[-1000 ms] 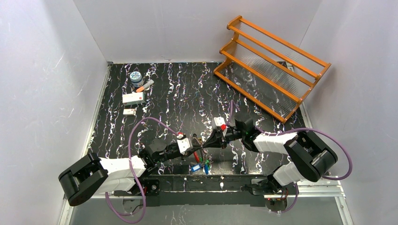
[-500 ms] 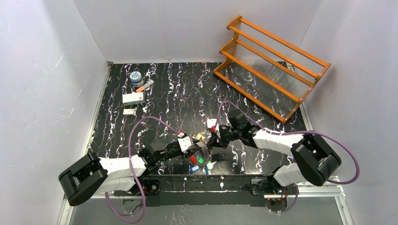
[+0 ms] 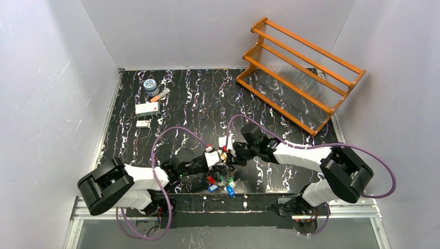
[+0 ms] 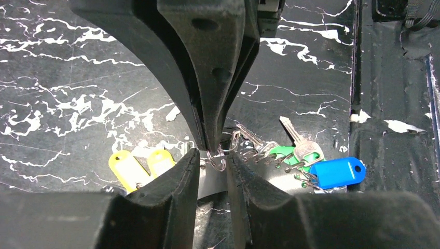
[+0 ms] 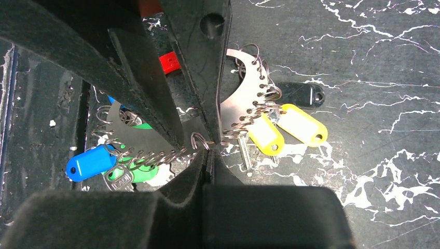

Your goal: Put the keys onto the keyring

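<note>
The keyring (image 3: 222, 179) is spotted at 6 o'clock on the bench (image 3: 202, 98), close to the near edge, with its coloured tags fanned out around it. Both grippers are positioned tip to tip right above it. The left gripper (image 4: 212, 155) is angled in from 8 o'clock, and its jaws are held a little apart. A small wire loop (image 4: 217, 160) of the keyring is framed in that narrow gap. The right gripper (image 5: 207, 154) is pointed in from 3 o'clock with its jaws pressed together and its tips set at that same loop. Whether the loop is actually pinched cannot be told.

In the left wrist view, the keys (image 4: 297, 138) are seen among the ring's coils at 3 o'clock of the loop. A green tag (image 4: 280, 153) and a blue tag (image 4: 337, 172) are found just beside them. Two yellow tags (image 4: 127, 167) are laid out at 9 o'clock. A wooden rack (image 3: 301, 72) is parked at 1 o'clock, well apart.
</note>
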